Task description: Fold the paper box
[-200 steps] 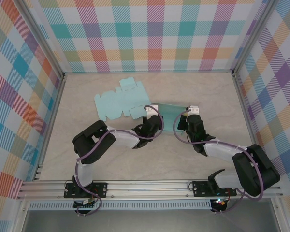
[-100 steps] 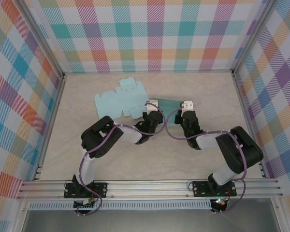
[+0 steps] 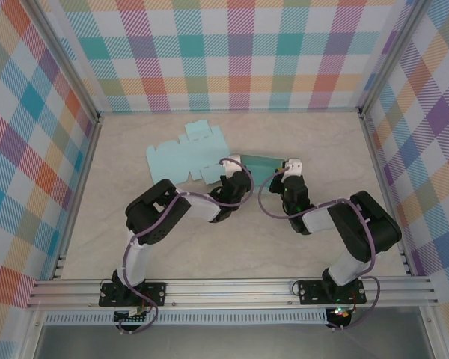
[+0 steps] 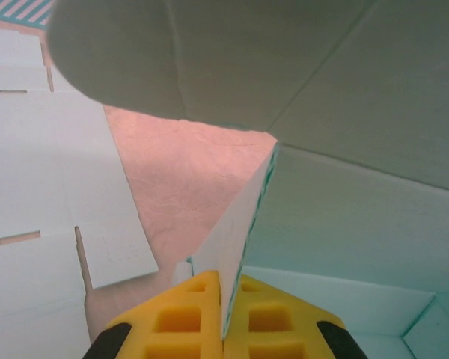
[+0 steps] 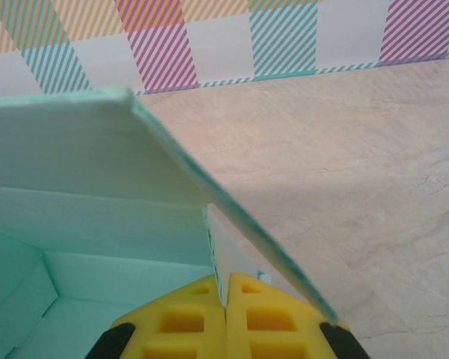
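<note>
Plainly the paper box (image 3: 191,157) looks light, thin and easily creased; it lies near the middle of the bench (image 3: 329,142); left end effector (image 4: 224,303) and right end effector (image 5: 226,299) are each clamped on a raised panel edge; best held close beside the fold lines.

Beige marbled tabletop (image 3: 322,142) enclosed by pastel checked walls (image 3: 232,52)
Walls are set on three sides; a silver aluminium rail (image 3: 232,290) is seen along the near edge

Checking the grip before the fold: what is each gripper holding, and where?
Both hold the paper box: left gripper pinches a thin panel edge, right gripper another.
</note>
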`<state>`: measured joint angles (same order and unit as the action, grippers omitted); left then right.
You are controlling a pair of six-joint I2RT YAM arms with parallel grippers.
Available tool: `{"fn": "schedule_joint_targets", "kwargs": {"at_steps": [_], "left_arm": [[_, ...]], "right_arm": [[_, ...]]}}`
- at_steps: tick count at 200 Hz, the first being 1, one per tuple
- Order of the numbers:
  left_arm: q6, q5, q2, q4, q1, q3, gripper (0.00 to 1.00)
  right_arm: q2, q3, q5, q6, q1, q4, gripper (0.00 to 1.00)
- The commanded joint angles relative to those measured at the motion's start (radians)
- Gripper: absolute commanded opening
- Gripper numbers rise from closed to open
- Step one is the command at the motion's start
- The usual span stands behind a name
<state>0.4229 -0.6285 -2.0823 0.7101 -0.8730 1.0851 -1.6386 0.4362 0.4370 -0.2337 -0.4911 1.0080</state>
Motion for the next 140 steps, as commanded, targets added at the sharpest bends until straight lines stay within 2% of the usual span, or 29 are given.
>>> {"fn": "schedule_joint_targets", "kwargs": {"at_steps": [1, 30, 60, 114, 140], "left_arm": [[0.08, 0.122, -0.037, -0.087, -0.048, -0.049, 0.0], [0.091, 0.112, -0.025, -0.087, -0.057, -0.095, 0.01], [0.103, 0.112, -0.011, -0.091, -0.063, -0.136, 0.2], [0.092, 0.113, 0.059, -0.079, -0.063, -0.196, 0.36], [0.073, 0.128, 0.118, -0.084, -0.064, -0.223, 0.58]], "right_arm": [[-0.012, -0.044, -0.093, -0.059, -0.032, -0.003, 0.06], [0.008, -0.068, -0.076, -0.061, -0.04, -0.033, 0.08], [0.034, -0.073, -0.053, -0.055, -0.043, -0.082, 0.09], [0.064, -0.068, -0.013, -0.053, -0.046, -0.134, 0.1], [0.088, -0.055, 0.001, -0.055, -0.047, -0.179, 0.14]]}}
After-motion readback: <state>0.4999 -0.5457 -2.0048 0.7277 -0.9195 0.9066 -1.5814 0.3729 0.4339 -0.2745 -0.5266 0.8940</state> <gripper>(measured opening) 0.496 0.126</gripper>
